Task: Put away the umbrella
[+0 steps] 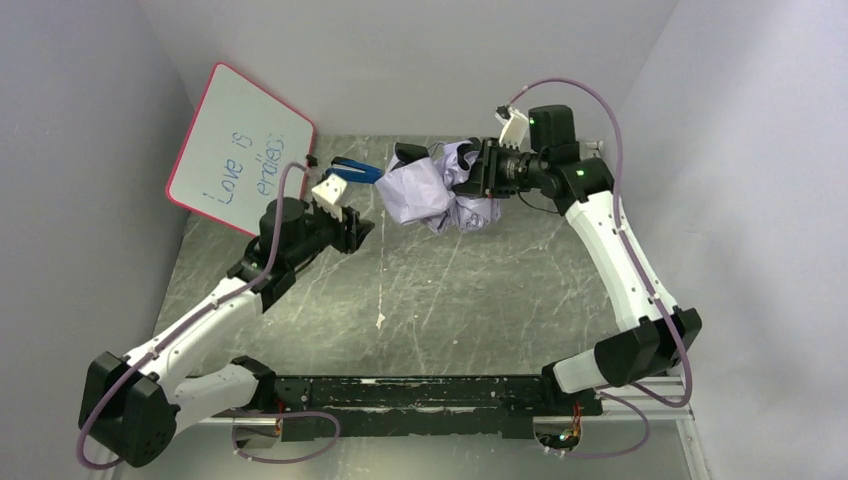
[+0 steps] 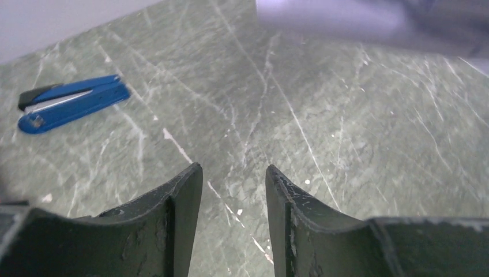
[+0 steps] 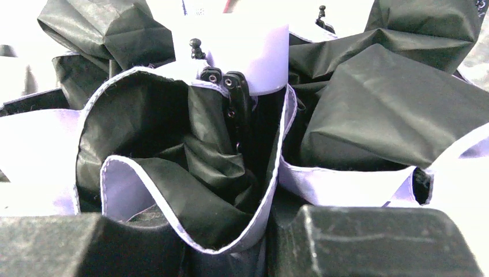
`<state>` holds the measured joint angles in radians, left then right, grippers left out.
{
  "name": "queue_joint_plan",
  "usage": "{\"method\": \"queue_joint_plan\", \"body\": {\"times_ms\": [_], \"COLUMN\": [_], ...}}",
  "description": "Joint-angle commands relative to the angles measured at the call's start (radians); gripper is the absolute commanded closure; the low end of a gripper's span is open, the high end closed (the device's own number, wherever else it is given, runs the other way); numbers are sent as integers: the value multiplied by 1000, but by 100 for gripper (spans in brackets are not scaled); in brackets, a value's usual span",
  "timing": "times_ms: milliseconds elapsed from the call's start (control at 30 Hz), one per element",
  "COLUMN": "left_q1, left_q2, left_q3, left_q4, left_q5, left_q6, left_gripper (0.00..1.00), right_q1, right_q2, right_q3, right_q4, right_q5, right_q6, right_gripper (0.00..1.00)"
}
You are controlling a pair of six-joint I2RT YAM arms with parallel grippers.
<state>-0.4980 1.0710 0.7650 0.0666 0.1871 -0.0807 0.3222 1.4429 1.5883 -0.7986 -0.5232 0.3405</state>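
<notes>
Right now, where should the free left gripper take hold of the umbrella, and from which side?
Probably the bunched lilac fabric at the left end of the umbrella, coming in low from the left. That end faces the open, empty left gripper, while the right gripper sits in the folds on the right. The canopy lies crumpled, so pinch a thick fold.

A whiteboard [image 1: 240,150] with a pink-red frame is standing tilted at the back left of the top view, and handwriting in dark marker is showing on its white face. Two lines are running slantwise across it. The upper one is reading "Love is". The lower one is starting with "endle" and is rising toward the board's upper right edge.
</notes>
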Motion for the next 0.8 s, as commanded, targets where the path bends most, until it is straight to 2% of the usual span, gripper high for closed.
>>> {"method": "queue_joint_plan", "body": {"times_ms": [0,200,333,367,467,533,600,700,767], "left_q1": [9,9,9,9,14,26,41,66,82], "left_q2": [-64,-45,41,62,143,185,234,304,353], "left_q3": [-152,-300,-286,-279,-254,-221,-175,-97,-64], "left_q4": [426,829,933,949,1051,1094,1123,1171,1289], "left_q5": [209,359,474,496,517,555,631,736,809], "left_q6": [107,176,210,223,222,211,195,129,10], "left_gripper": [51,47,43,38,36,29,11,5,4], "right_q1": [-22,-33,-34,-34,-33,-32,-31,-23,-14], "right_q2": [-82,-135,-168,-177,-197,-207,-220,-238,-244], "right_q3": [46,64,75,75,75,73,67,57,56], "right_q4": [18,-24,-17,-7,14,25,36,54,53], "right_q5": [-236,-323,-385,-401,-455,-484,-509,-547,-560], "right_q6": [8,-48,-48,-40,-25,-18,-12,-16,-25], "right_gripper": [100,100,100,100,100,100,100,100,100]}}
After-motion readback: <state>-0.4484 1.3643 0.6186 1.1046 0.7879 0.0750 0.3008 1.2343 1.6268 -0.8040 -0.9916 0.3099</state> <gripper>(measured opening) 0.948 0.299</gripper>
